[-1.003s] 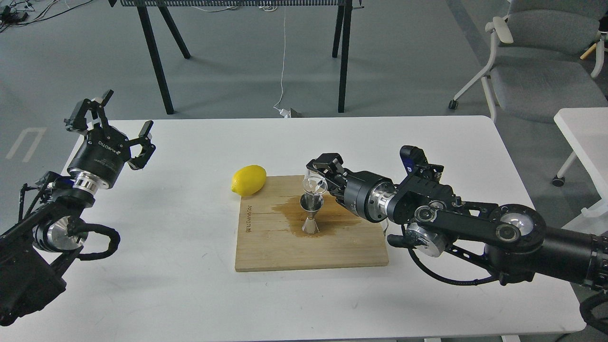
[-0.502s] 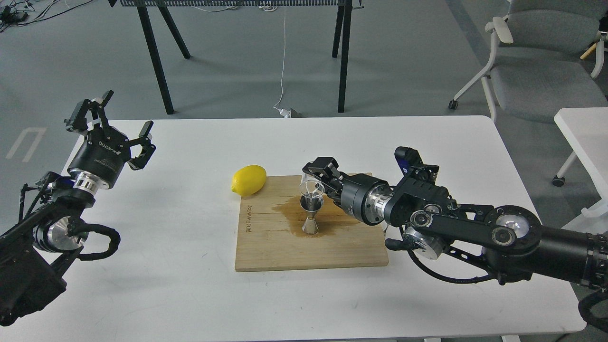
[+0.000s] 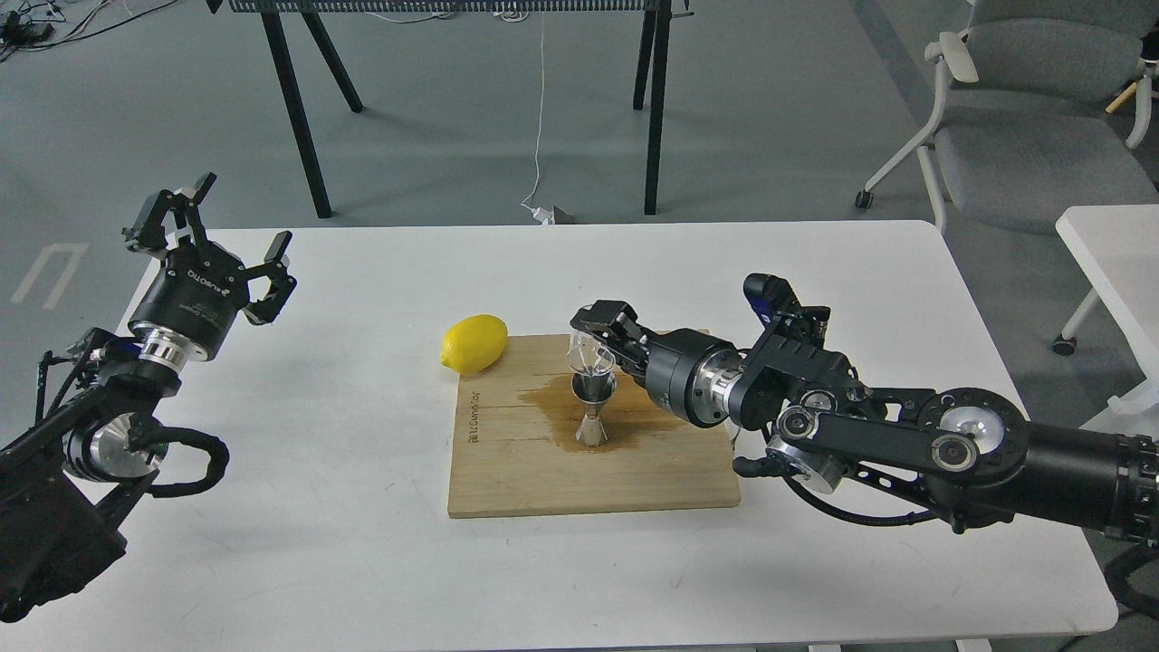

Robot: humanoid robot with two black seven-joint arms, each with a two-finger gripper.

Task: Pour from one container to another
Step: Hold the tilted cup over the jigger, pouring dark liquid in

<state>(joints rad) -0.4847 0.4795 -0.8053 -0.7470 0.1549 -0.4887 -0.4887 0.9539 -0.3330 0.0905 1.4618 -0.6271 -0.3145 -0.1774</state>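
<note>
The steel hourglass jigger [image 3: 593, 411] stands upright on the wooden cutting board [image 3: 543, 471], inside a dark wet stain. Directly above its mouth hangs the small clear glass cup [image 3: 587, 355], tipped over toward the jigger. My right gripper [image 3: 595, 342] is shut on the cup, reaching in from the right. My left gripper [image 3: 217, 231] is raised over the table's far left edge, its fingers spread wide with nothing between them.
A yellow lemon [image 3: 474, 343] lies on the white table [image 3: 362, 561] at the board's back left corner. Black table legs [image 3: 299, 118] and a grey chair [image 3: 1023, 136] stand on the floor beyond. A second white table [image 3: 1118, 263] is at the right.
My right arm has slid a little to the left and the cup has tipped further over the jigger. The left arm has not moved.
</note>
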